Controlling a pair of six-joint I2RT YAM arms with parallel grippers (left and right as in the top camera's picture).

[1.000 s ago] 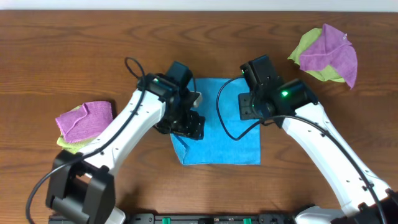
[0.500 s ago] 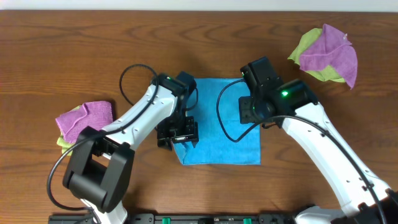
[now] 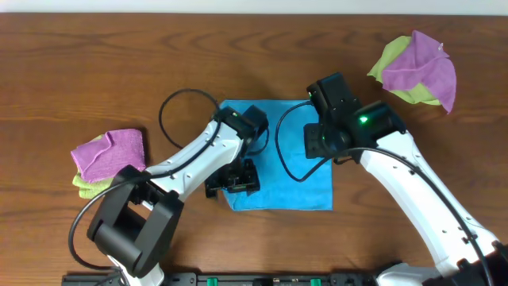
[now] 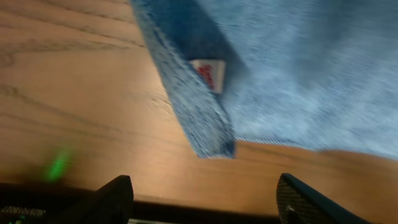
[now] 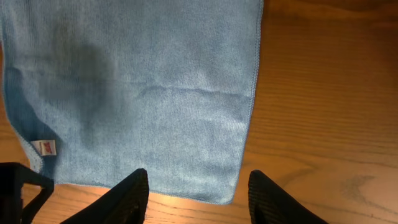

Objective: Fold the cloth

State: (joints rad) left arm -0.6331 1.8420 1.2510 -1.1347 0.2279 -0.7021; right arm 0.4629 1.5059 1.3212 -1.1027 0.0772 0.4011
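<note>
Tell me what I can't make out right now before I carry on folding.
- Overhead: the left arm covers most of the blue cloth's left edge.
- Overhead: the right arm covers part of the cloth's right side.
- Left wrist: the view is blurred, so the label cannot be read.
- Right wrist: the cloth runs off the top and left of the frame.

Overhead, the left arm hides much of the left edge of the cloth; the right arm covers its upper right corner. The left wrist view is blurred, so the tag is unreadable; both wrist views crop the cloth.
</note>
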